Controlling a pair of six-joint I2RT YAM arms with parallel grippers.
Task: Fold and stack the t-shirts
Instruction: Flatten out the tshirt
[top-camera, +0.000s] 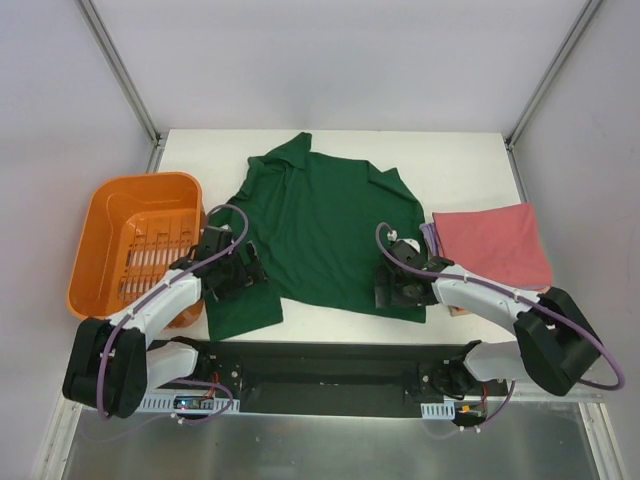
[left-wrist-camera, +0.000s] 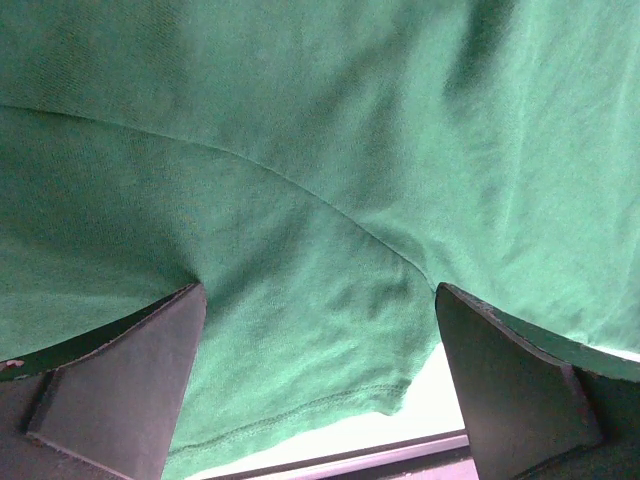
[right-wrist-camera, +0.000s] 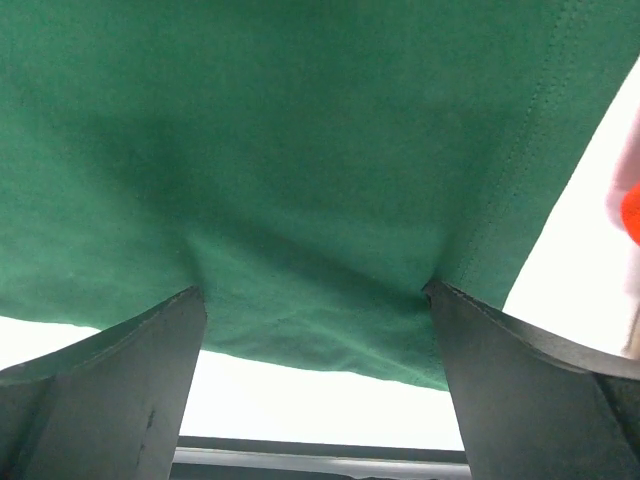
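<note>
If pinched unevenly, green shirt (top-camera: 320, 215): may bunch, fold crooked.
Left claw (left-wrist-camera: 318, 290): spread wide, tips at near sleeve.
Right claw (right-wrist-camera: 312, 290): spread wide, tips on bottom hem.

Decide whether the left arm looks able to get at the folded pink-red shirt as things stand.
Probably not. The left gripper sits open at the near left corner of the green shirt, while the pink-red shirt lies across the table, beyond the right gripper and its arm.

White table (top-camera: 470, 160): green shirt (top-camera: 320, 220) spread flat in the middle, folded shirts (top-camera: 495, 245) right, basket (top-camera: 110, 215) at left edge.
</note>
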